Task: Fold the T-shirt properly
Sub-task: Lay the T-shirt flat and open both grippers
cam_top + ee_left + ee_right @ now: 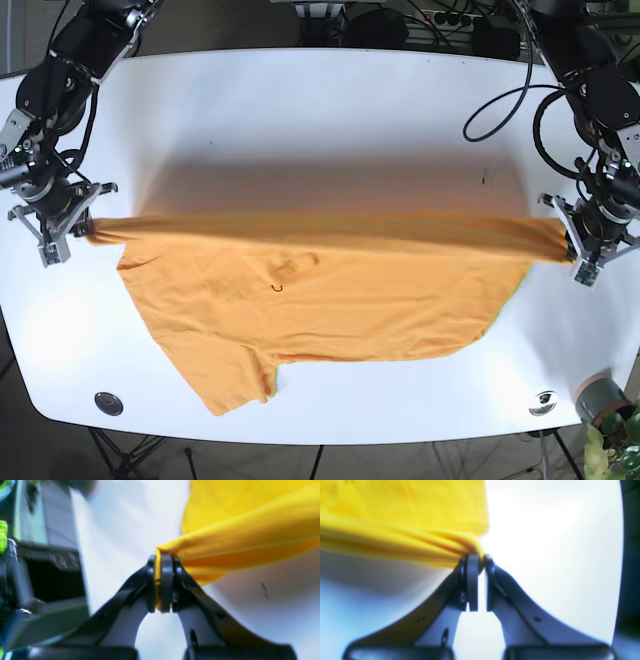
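Observation:
A yellow T-shirt [320,300] hangs stretched over the white table [320,110], its upper edge pulled taut between both grippers and its lower part lying on the table. My left gripper [572,240], at the base view's right, is shut on one end of the shirt [225,547]; cloth is pinched between its fingertips [166,580]. My right gripper [85,230], at the base view's left, is shut on the other end [395,540], with cloth bunched at its fingertips [472,565].
A black cable [500,100] loops over the table at the back right. Two round inserts [108,403] sit near the front edge. A plant pot [600,400] stands off the front right corner. Dark equipment [37,567] lies beyond the table edge.

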Controlling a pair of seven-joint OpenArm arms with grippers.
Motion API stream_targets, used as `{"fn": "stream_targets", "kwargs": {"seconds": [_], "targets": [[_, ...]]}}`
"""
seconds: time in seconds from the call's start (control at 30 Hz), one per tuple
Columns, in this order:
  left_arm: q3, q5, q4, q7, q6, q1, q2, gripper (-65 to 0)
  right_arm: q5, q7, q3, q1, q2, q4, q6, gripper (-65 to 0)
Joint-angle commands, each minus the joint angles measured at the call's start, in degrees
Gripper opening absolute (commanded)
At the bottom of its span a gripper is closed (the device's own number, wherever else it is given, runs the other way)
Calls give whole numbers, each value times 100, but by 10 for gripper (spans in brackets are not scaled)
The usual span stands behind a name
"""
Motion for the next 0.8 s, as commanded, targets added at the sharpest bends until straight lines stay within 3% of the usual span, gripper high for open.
{"fn": "stream_targets", "kwargs": {"seconds": [0.0, 0.17, 0.43, 0.77], "targets": [[-68, -59, 156, -134, 29, 166, -73, -650, 138, 133, 12, -161, 93, 173, -7, -626], [-438, -50, 156, -178, 29, 843, 112, -650, 375, 151, 21, -821, 102, 173, -7, -626], [-807, -32, 147, -776, 29, 1739, 340, -650, 393, 160, 381, -1454, -91, 147, -7, -626], [-1079, -41, 156, -829, 29, 2513, 551, -650, 419, 168, 425, -2210, -144, 164, -7, -626]]}}
